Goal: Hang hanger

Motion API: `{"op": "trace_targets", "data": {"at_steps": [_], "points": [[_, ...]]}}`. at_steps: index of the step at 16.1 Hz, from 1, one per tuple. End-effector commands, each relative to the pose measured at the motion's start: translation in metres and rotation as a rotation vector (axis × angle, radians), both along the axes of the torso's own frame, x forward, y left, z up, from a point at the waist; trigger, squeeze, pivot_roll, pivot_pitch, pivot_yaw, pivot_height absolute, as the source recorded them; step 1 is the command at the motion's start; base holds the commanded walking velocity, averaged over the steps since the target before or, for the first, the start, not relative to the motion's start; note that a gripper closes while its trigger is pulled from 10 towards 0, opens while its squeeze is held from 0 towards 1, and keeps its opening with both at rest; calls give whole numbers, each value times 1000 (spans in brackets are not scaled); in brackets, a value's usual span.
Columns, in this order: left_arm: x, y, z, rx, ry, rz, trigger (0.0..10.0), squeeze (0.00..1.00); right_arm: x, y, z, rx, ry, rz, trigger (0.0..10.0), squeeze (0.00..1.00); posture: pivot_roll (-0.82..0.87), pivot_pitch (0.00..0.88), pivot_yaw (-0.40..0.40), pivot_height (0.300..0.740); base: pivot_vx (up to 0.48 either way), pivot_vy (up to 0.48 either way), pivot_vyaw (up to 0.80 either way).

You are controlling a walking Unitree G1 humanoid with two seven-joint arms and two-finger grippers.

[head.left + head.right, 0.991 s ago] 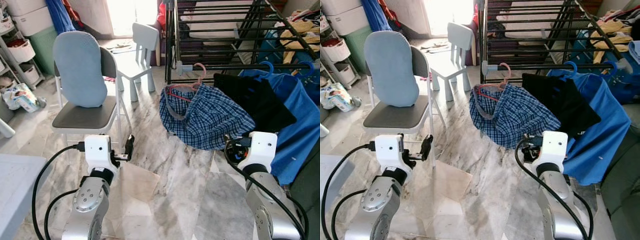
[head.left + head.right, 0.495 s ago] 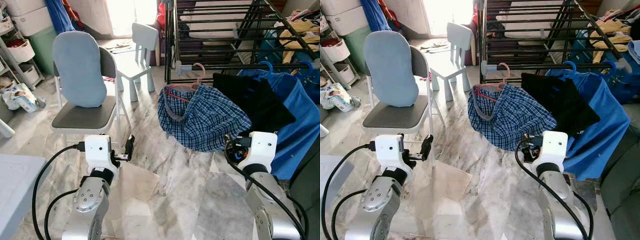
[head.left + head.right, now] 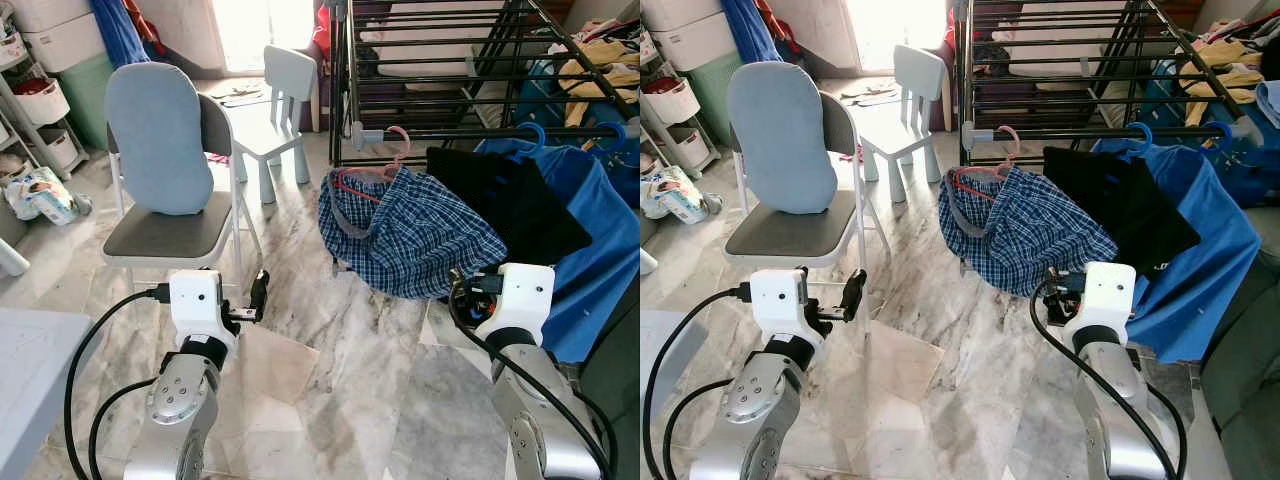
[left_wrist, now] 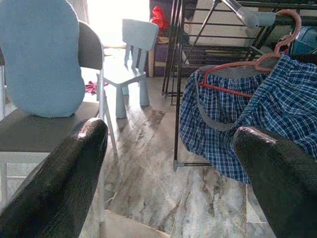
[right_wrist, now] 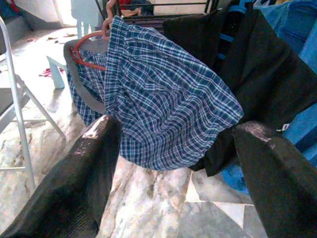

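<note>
Pink hanger with plaid shorts already hooked on rack rail, upper centre. Nearer to right gripper, wide open, empty; left gripper also open, empty.

Cloth, plastic and metal over a polished stone floor

The floor is glossy veined marble. The drying rack, upper right of the frame, is matt dark metal; from it a smooth pink plastic hanger carries blue checked woven cloth shorts, beside matt black and blue cloth garments. The chair, upper left, has a soft pale-blue cloth cushion. The left gripper's fingers look rough, slightly shiny black.
</note>
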State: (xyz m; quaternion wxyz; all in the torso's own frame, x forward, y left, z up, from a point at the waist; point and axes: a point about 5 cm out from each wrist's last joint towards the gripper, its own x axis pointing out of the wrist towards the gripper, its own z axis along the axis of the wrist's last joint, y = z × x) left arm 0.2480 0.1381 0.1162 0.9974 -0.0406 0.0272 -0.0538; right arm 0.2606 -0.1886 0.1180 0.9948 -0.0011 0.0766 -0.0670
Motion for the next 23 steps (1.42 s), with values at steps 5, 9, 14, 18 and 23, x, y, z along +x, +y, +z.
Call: {"op": "trace_targets", "data": {"at_steps": [5,9,14,18,23], "points": [[1,12,0,-21,-32,39,10000,0,5,18,4,87,-32,111,10000,0,-111,0,32,740,0,0,0],[2,13,0,-14,-36,32,10000,0,5,20,3,98,-34,123,10000,0,-108,0,32,740,0,0,0],[5,13,3,-36,-50,-6,10000,0,7,24,4,103,-40,135,10000,0,-114,0,39,740,0,0,0],[7,4,2,-76,-55,-40,10000,0,9,23,6,99,-50,144,10000,0,-123,0,31,740,0,0,0],[7,2,-2,-91,-43,-52,10000,0,15,27,6,98,-70,151,10000,0,-118,0,48,740,217,0,0]]}}
